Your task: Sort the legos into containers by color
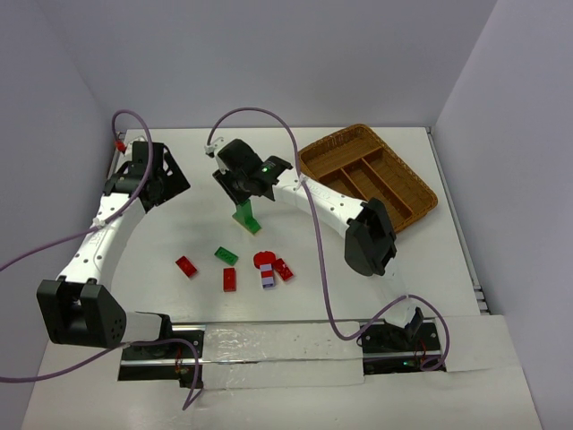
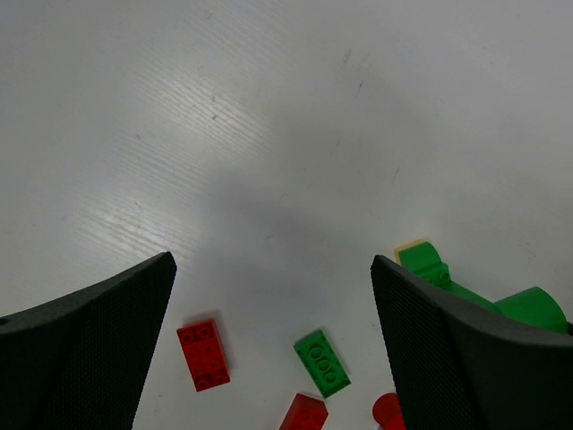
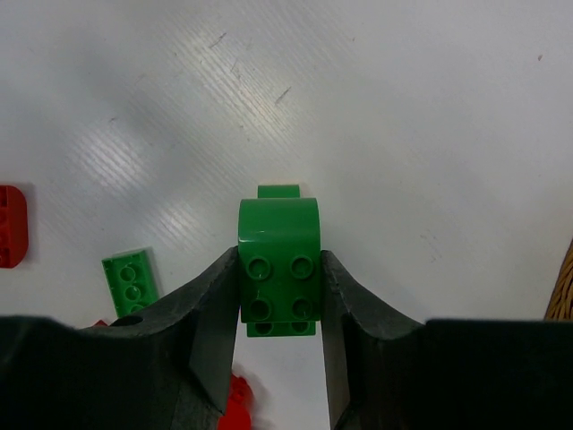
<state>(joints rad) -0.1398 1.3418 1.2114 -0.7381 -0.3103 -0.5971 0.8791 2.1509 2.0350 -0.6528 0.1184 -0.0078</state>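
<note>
My right gripper (image 1: 243, 195) (image 3: 279, 309) is shut on a green lego (image 3: 279, 260) with a rounded top; both fingers press its sides. This green lego (image 1: 248, 218) hangs down to the table at centre; I cannot tell whether it touches. In front of it lie loose legos: a red brick (image 1: 186, 265), a green brick (image 1: 226, 255), another red brick (image 1: 230, 279), a round red piece (image 1: 264, 260) and a lilac-white brick (image 1: 267, 280). The containers are sections of a brown wicker tray (image 1: 405, 213) at back right. My left gripper (image 1: 159, 176) (image 2: 273, 345) stands open at back left, holding nothing.
The left wrist view looks down between its fingers at a red brick (image 2: 204, 355) and a green brick (image 2: 322, 363). White walls close in the table at the back and sides. A purple cable loops over the right arm (image 1: 372, 235).
</note>
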